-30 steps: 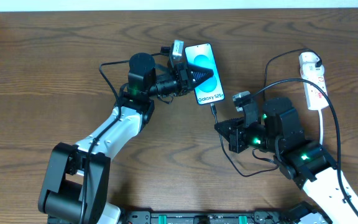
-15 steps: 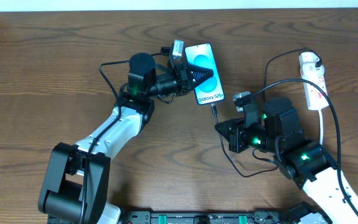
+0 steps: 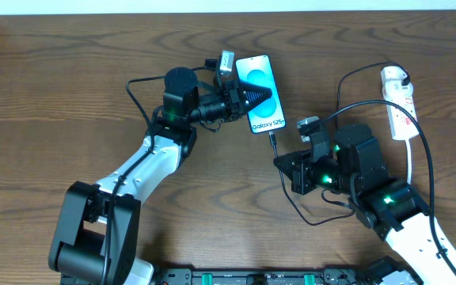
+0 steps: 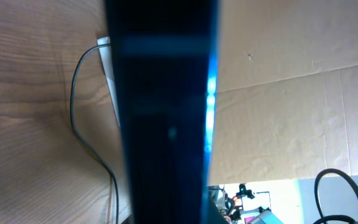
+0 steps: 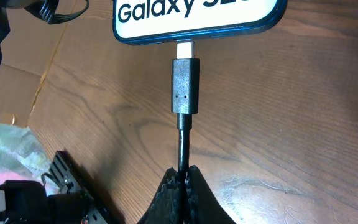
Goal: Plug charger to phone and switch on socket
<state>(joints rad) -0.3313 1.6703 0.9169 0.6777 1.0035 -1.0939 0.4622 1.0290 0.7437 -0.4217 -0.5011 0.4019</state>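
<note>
Above grained wooden table (image 3: 70, 95), slim phone (image 3: 260, 93), thin black charger (image 5: 184, 87)

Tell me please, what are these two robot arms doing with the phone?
The left gripper clamps the phone by its side and holds it steady. The right gripper pinches the charger cable just behind the plug. The plug's metal tip meets the port at the phone's bottom edge, but part of the tip shows, so it looks not fully pushed in. The power strip lies apart on the right, with no gripper near it.
</note>
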